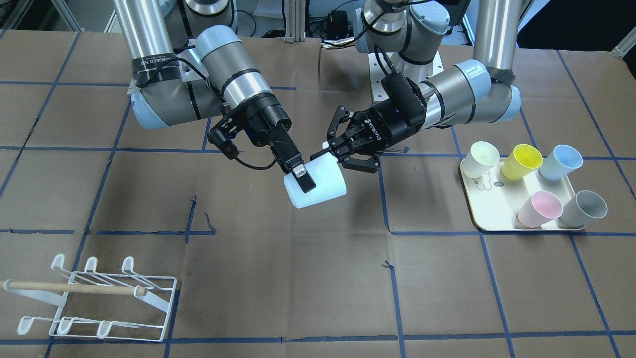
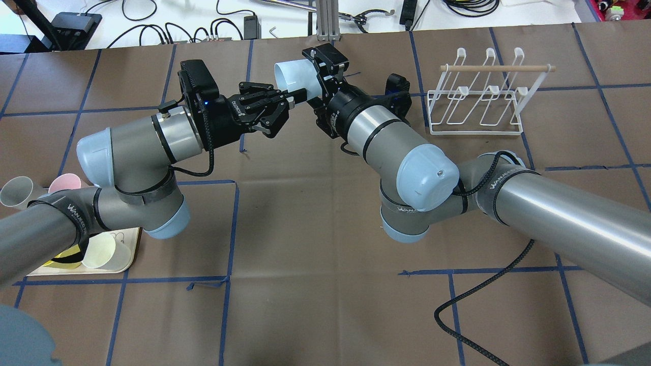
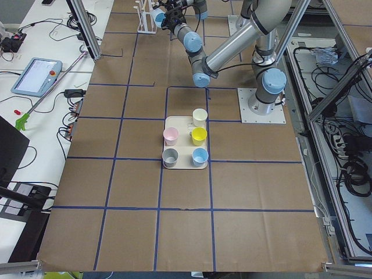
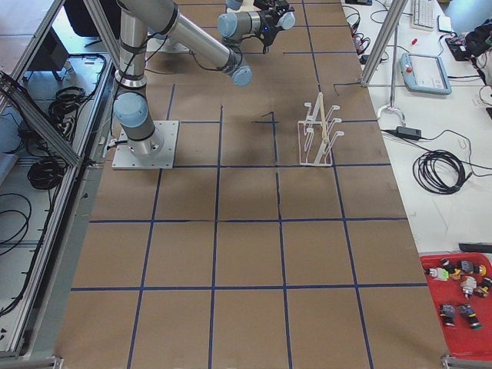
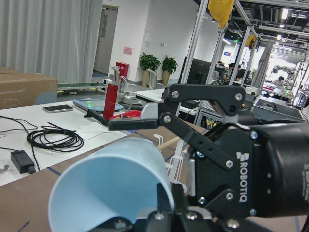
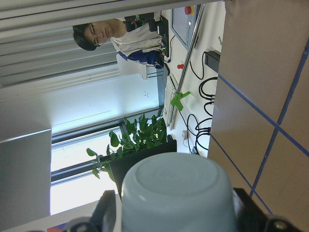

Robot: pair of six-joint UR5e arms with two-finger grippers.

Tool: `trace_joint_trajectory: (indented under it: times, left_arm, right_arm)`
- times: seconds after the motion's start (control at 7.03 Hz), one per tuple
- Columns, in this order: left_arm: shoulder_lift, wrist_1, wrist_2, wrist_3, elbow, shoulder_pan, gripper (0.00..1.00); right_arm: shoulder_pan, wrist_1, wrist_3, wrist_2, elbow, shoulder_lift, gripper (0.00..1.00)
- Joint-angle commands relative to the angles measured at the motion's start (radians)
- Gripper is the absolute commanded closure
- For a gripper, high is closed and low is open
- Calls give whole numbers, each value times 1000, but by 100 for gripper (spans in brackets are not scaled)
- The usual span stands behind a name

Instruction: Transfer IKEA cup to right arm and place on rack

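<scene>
A pale blue cup (image 1: pixel 320 186) hangs on its side in mid-air above the table's middle. My right gripper (image 1: pixel 305 180) is open around its body, one finger (image 1: pixel 304 178) across its outer wall. The right wrist view shows the cup's base (image 6: pixel 178 193) between the fingers. My left gripper (image 1: pixel 344 156) is at the cup's rim with its jaws shut. In the left wrist view my right gripper's upper finger (image 5: pixel 133 123) stands a little off the cup (image 5: pixel 111 183). The white wire rack (image 1: pixel 99 298) with a wooden dowel stands at the table's edge; it also shows in the overhead view (image 2: pixel 478 96).
A cream tray (image 1: pixel 497 221) on my left side holds cream (image 1: pixel 483 158), yellow (image 1: pixel 521 161), blue (image 1: pixel 560 162), pink (image 1: pixel 539 209) and grey (image 1: pixel 585 209) cups. A black cable (image 2: pixel 478 290) trails on the table under my right arm. Blue tape lines grid the brown tabletop.
</scene>
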Motion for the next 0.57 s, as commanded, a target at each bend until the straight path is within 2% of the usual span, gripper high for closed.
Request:
trace_joint_trajectory:
  times: [0.0,0.14,0.28,0.43]
  left_arm:
    - [0,0,0,0,-1,0,93]
    - [0,0,2,0,1,0,93]
    - [3,2,8,2,6,0,88]
    - [6,2,12,2,9,0,78]
  right_arm:
    - [0,-2,-2,2,0,0,33]
    - [0,-2,-2,2,0,0,34]
    - [0,-2,-2,2,0,0,38]
    - [0,-2,-2,5,0,1,40]
